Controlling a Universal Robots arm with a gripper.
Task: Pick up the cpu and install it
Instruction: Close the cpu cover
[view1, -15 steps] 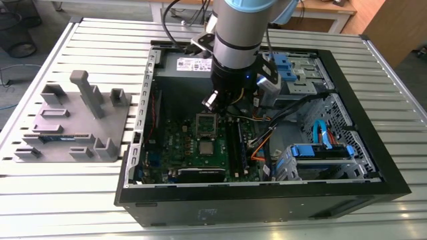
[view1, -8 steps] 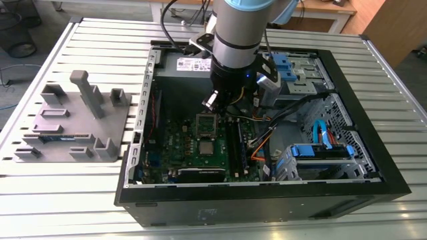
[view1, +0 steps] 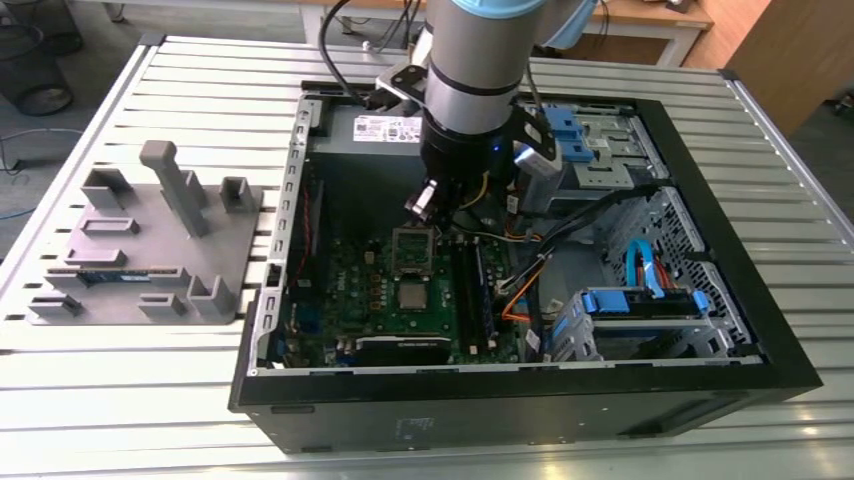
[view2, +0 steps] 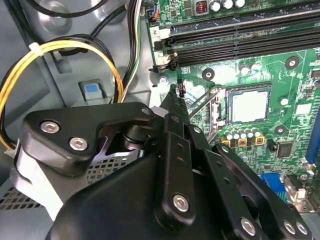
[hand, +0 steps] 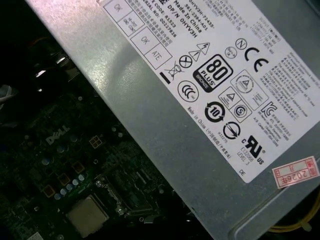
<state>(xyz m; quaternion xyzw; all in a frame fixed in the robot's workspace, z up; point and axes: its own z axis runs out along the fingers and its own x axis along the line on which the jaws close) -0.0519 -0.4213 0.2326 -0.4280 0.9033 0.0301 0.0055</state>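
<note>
Slatted metal desk (view1: 160, 400), open computer case (view1: 747, 330) lying flat on it. Cpu (view1: 415, 296) sits in the motherboard (view1: 360, 275) socket, metal top showing. Hand (view1: 441, 205) hovers above the board just past the socket; it is fully shut and grips nothing.

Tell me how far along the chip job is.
The small square silvery-grey cpu already lies in its socket on the green motherboard. The gripper holds nothing, fingers shut, beside it. Left: the silver metal socket frame stands open, not yet clamped.
</note>
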